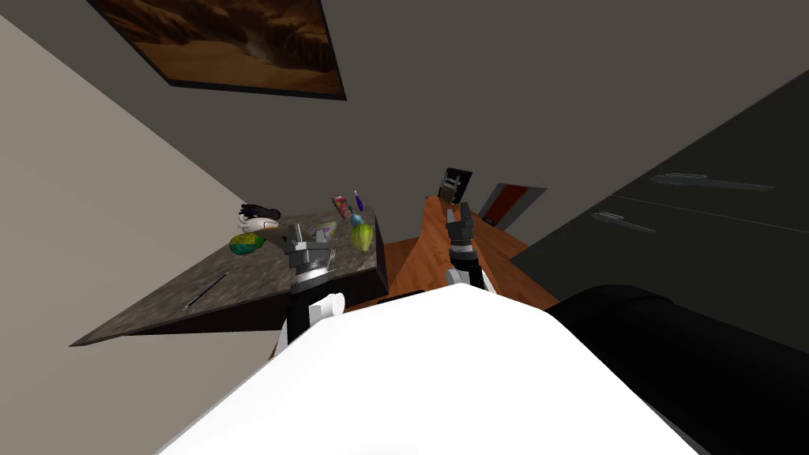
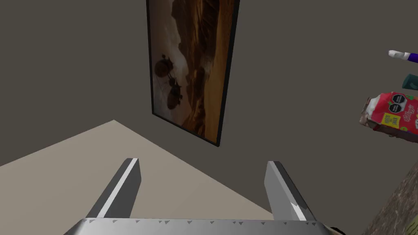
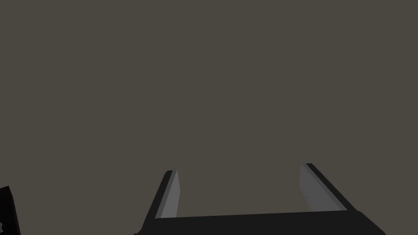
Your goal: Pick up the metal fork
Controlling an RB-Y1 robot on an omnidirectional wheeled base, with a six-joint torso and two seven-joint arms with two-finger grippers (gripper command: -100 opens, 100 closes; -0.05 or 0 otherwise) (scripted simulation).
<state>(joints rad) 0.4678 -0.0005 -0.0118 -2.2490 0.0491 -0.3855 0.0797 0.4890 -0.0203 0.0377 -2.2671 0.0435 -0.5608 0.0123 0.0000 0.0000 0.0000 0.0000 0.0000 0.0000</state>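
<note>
Grey and very slim, the metal fork (image 1: 207,289) lies flat on the dark, mottled stone-look table (image 1: 261,278). It is on a bare stretch toward the near left part of the top, with nothing touching it. It is too thin to tell which end carries the tines.

The left gripper (image 1: 299,237) hangs above the table's right-hand part, to the right of the fork and well apart from it. In the left wrist view its two blade fingers (image 2: 122,191) stand wide apart with nothing between them, and they point past the tabletop at the wall.

Beyond that gripper, at the table's far end, is a cluster of small things: a yellow-green rounded fruit (image 1: 362,236), a red cereal packet (image 1: 341,206) and a purple and white pen (image 1: 357,199).

The right gripper (image 1: 460,215) is raised over the orange wooden floor beside the table, its fingers also spread and empty.

By my reading, the task is at the approach stage and no grasp has begun. The next move calls for swinging the left hand leftward over the fork. The fingers must then tip down toward the tabletop and straddle the narrow handle crosswise before closing.
</note>
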